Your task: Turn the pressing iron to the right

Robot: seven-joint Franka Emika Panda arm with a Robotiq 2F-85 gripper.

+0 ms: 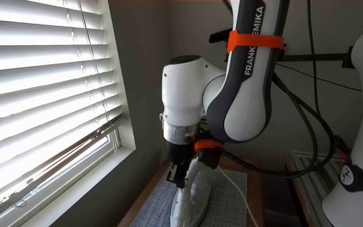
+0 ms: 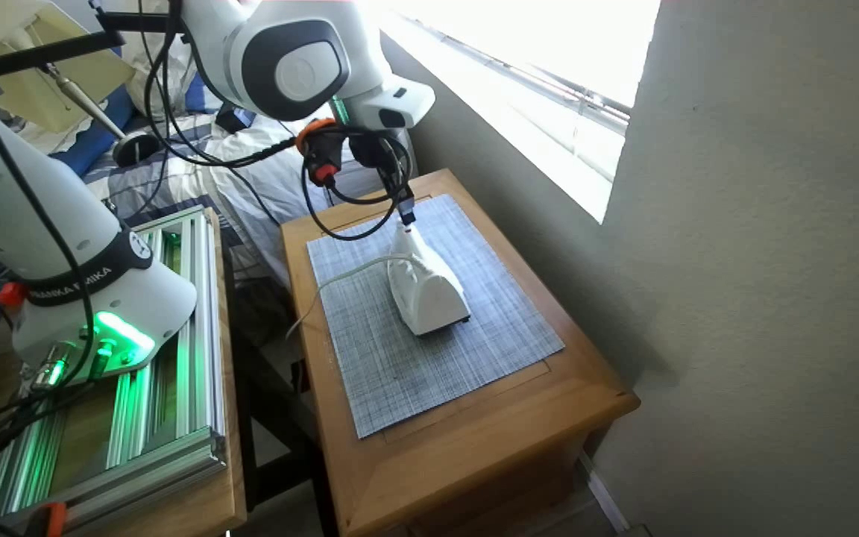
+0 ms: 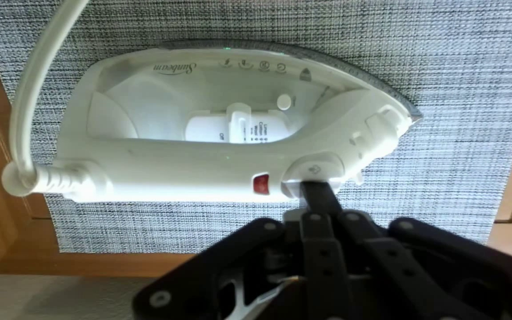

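A grey woven mat (image 2: 400,388) covers much of the wooden tabletop (image 2: 474,455), and the white pressing iron (image 2: 426,291) sits sole-down on the mat, its handle (image 3: 194,171) uppermost. Above the mat hangs the hand (image 3: 320,189), fingers (image 3: 319,202) together, tips overlapping the rounded button (image 3: 314,170) at the handle's front end in the wrist view; whether they touch it, I cannot tell. The nose (image 3: 400,122) points toward the mat edge nearer the bed (image 2: 232,216), and the cord (image 2: 340,276) leaves the handle's rear and crosses the mat's long edge facing the robot base (image 2: 153,302). Window blinds (image 1: 43,78) lie past the mat's opposite side. In both exterior views the white arm (image 1: 181,91) reaches over the mat.
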